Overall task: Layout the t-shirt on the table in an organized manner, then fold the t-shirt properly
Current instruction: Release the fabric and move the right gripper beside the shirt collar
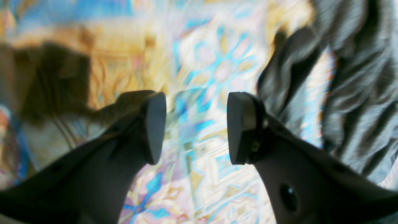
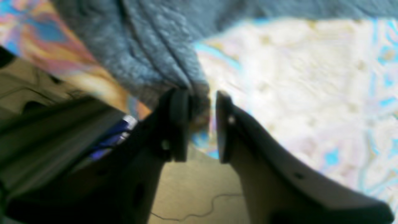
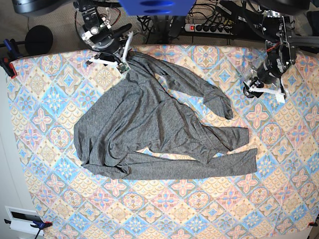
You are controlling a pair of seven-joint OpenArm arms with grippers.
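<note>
Base view, left to right: right gripper [image 3: 121, 63] sits at the far-left edge of the table [image 3: 40, 114], right at the top corner of the t-shirt [image 3: 149, 134]. Right wrist view shows the jaws of the right gripper [image 2: 202, 124] parted with a narrow gap, a bunched tip of grey fabric [image 2: 149, 56] at the fingertips, touching the left pad [image 2: 179, 124]; blurred, so can't tell if the cloth is pinched or just resting there. Rest of the fabric spreads away above the fingers; bare floor shows below the table edge.

T-shirt lies wrinkled across the middle of the patterned cloth, body toward the left, a long strip of it running along the near side toward the right, one sleeve [image 3: 209, 94] angled toward the far right.

Left gripper [image 3: 263, 89] is over the far-right part of the table, apart from the shirt, nearest piece being that sleeve end. Left wrist view: left gripper [image 1: 196, 127] part open, nothing between the pads [image 1: 155, 124], only tile pattern under the gap. Grey folds [image 1: 357, 93] lie off to the right of the right-hand finger, not touching it. View is motion-blurred
</note>
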